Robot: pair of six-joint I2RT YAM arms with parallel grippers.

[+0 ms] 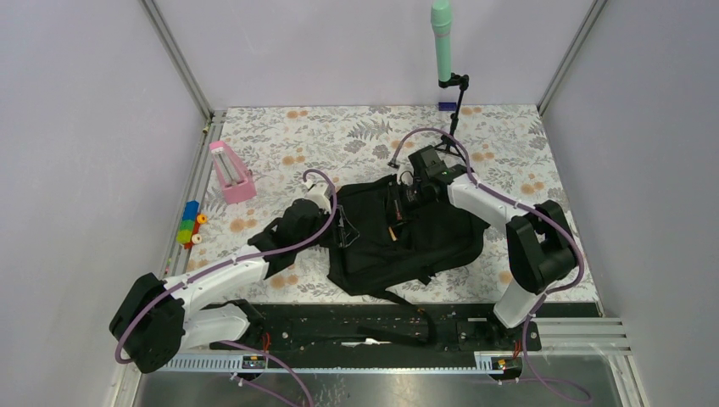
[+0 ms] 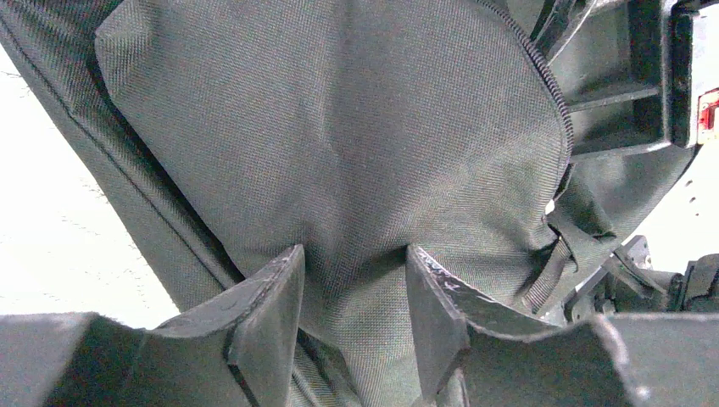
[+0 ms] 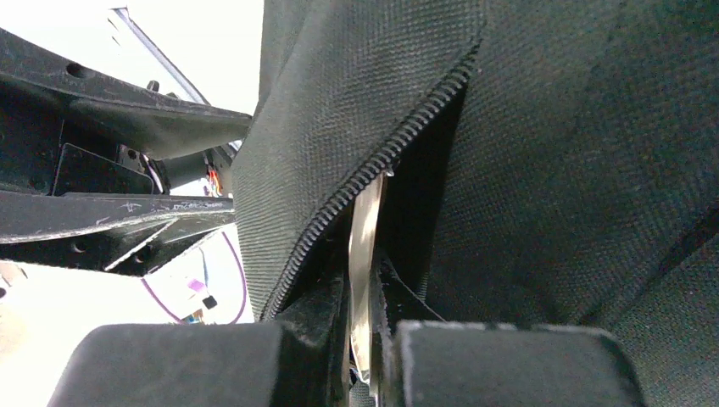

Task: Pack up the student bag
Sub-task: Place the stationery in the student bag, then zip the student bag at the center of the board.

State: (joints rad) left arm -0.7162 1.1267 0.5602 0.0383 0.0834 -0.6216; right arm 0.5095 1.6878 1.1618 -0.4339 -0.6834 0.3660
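Jaws tight on pale strip (image 3: 365, 246); student bag (image 3: 585, 170) zip (image 3: 383, 161) alongside.

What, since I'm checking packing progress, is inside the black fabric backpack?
A thin pale flat strip, pinched by the right tool, sits in the open zip mouth of the black fabric backpack. Everything deeper is hidden by the fabric.

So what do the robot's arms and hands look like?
The left arm and right arm have white shells with chunky black joints, and a thin purple cable loops along each. The left hand and right hand each have two dark, flat fingers.
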